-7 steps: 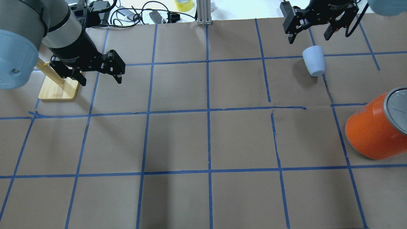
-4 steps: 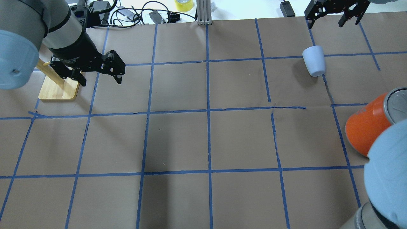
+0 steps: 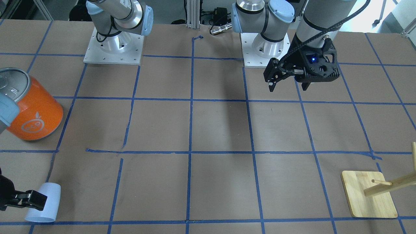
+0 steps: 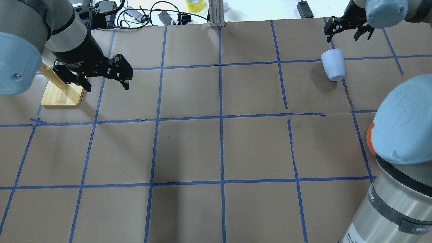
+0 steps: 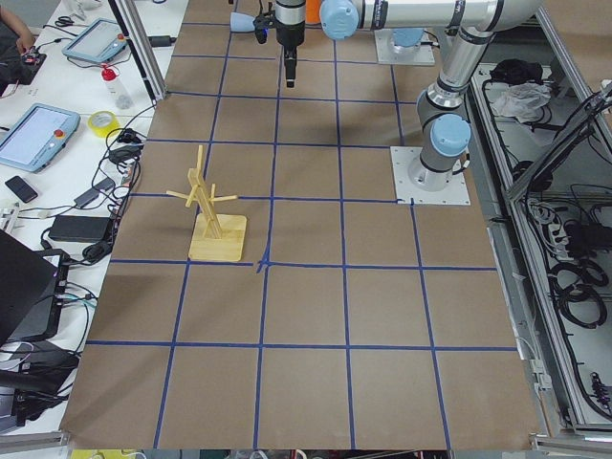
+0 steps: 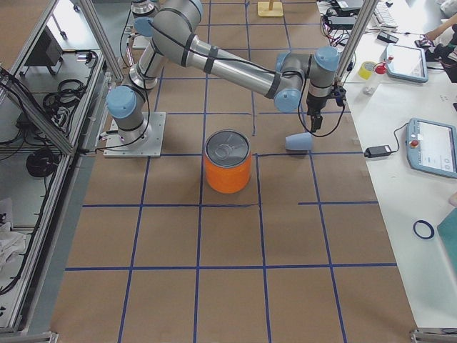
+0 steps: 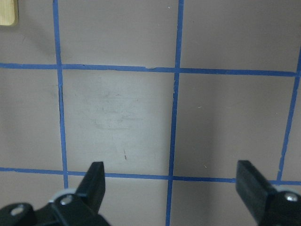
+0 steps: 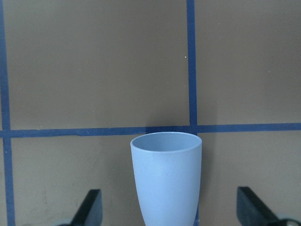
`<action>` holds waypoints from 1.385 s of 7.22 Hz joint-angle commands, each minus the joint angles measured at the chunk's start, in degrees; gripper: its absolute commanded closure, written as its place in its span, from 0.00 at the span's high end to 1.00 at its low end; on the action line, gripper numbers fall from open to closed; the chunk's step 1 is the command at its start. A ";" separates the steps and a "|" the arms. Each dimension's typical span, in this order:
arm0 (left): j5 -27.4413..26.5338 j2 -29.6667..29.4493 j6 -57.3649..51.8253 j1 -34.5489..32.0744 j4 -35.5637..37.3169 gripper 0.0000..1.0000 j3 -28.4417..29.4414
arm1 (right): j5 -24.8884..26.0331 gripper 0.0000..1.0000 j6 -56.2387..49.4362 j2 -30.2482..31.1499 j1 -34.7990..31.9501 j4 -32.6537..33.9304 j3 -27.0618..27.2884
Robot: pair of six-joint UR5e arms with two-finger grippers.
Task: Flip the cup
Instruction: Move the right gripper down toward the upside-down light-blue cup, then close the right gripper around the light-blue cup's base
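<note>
The pale-blue cup (image 4: 333, 64) lies on its side at the far right of the table, wider end toward the far edge. It also shows in the front view (image 3: 44, 201), the right side view (image 6: 298, 142) and the right wrist view (image 8: 167, 176). My right gripper (image 4: 347, 32) is open and empty, pointing down just above the cup, with the cup between its fingers in the right wrist view (image 8: 168, 192). One finger (image 3: 32, 199) overlaps the cup in the front view. My left gripper (image 4: 106, 84) is open and empty over bare table at the far left (image 3: 289, 87).
A large orange can (image 3: 35, 113) stands near the right table edge, nearer the robot than the cup. My right arm's elbow (image 4: 401, 131) hides most of it in the overhead view. A wooden peg stand (image 4: 62, 94) sits far left beside my left gripper.
My right gripper has drawn back toward the far edge, then come down over the cup. The right arm's elbow swung into the overhead view's lower right. The cup and left arm are unmoved.
</note>
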State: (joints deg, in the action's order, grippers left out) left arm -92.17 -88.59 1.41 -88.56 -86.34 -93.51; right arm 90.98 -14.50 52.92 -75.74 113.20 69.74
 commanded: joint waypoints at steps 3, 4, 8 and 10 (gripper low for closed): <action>-0.03 -0.09 0.00 -0.03 0.03 1.00 0.00 | -0.10 1.00 -2.28 -4.04 0.15 4.12 0.66; -0.03 -0.09 0.00 -0.03 0.03 1.00 0.00 | -0.10 1.00 -2.29 -4.84 0.15 4.57 0.75; 0.06 -0.18 0.00 0.05 0.21 1.00 0.00 | -1.41 1.00 -1.94 -5.72 1.91 9.13 3.12; 0.06 -0.09 0.00 0.14 0.12 1.00 0.09 | -4.75 0.99 -1.50 -6.34 1.91 9.41 3.12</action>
State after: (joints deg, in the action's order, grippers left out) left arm -92.07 -88.72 1.41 -88.45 -86.17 -93.43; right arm 87.83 -16.20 46.85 -73.87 122.17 72.81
